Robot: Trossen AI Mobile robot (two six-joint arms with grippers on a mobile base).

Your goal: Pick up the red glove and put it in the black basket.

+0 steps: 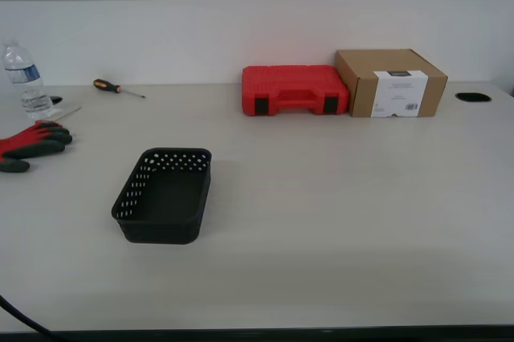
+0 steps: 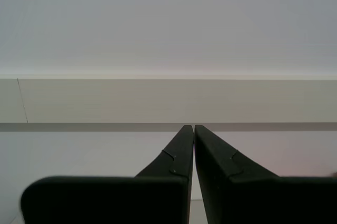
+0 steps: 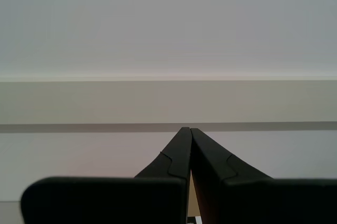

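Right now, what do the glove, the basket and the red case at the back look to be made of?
The red glove: apparently knit fabric, with darker matte-coated fingertips, probably rubbery. The black basket: likely moulded plastic, matte, with rows of round holes in its sloping walls. The red case: rigid plastic by its look, slightly glossy, with a moulded handle and black latches.

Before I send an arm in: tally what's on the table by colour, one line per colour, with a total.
Red: 2, the red glove (black fingertips) and the red tool case.
Black: 1, the black basket.
Brown: 1, the cardboard box.
Clear: 1, the water bottle.
Orange and black: 1, the screwdriver.
Total: 6.
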